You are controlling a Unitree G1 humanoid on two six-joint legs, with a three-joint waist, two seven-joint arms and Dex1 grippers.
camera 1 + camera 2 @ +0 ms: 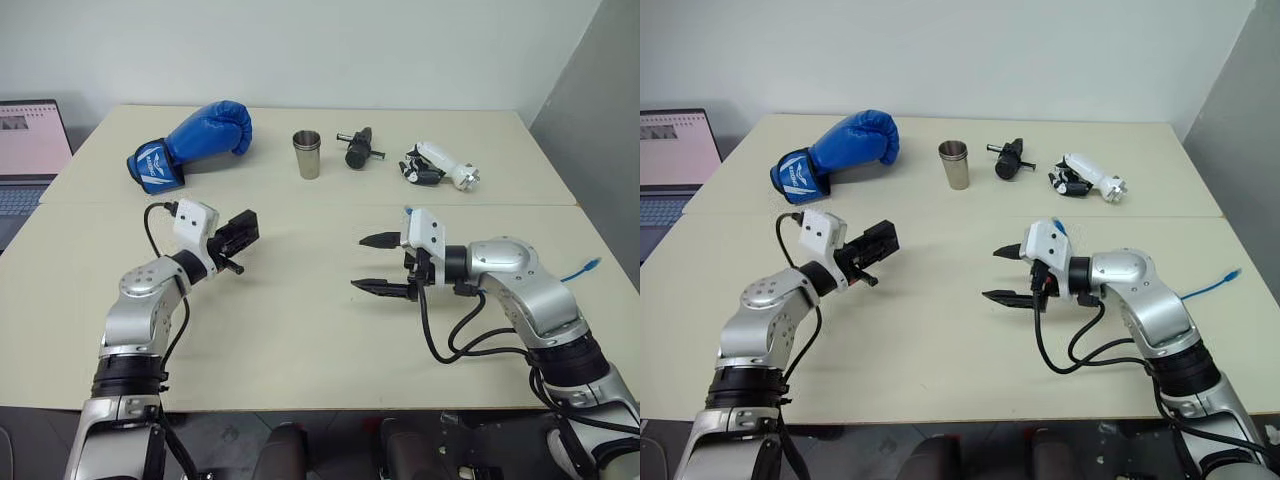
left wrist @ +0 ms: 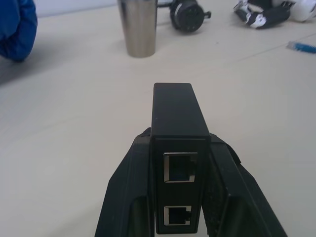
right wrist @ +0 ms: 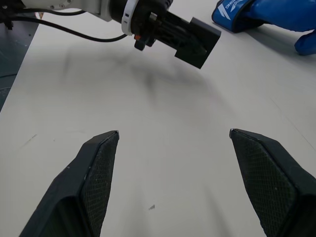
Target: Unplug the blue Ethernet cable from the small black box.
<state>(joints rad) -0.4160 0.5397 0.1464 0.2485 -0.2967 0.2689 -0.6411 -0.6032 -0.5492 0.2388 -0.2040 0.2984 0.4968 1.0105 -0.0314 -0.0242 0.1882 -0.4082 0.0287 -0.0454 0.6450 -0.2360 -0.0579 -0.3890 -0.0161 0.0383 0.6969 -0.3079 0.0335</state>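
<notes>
**A:** Where's the box right now?

**B:** Up off the desk (image 1: 300, 330), clamped in the left tool (image 1: 238, 238). The small black box (image 2: 178, 148) sits upright between those two black fingers, its long axis running straight out along the tool, toward the middle of the desk.

**A:** And the ports?

**B:** Two of them on the face looking back at the wrist, one above the other, both bare. No plug in either.

**A:** So the cable's out?

**B:** I'd judge the unplugging done. The blue Ethernet cable (image 1: 581, 269) lies far off on the robot's right, its tip showing on the desk beyond the right forearm, well apart from the box.

**A:** What's the right tool doing?

**B:** The right tool (image 1: 378, 263) stands wide, nothing between its fingers, pointing across the desk at the left one. From its own wrist view the box hangs ahead of it, across a bare stretch of desk.

**A:** Nearer arm to the cable?

**B:** The right, clearly; the cable lies behind its elbow side, though, not in front of the fingers. The box belongs to the left.
</notes>
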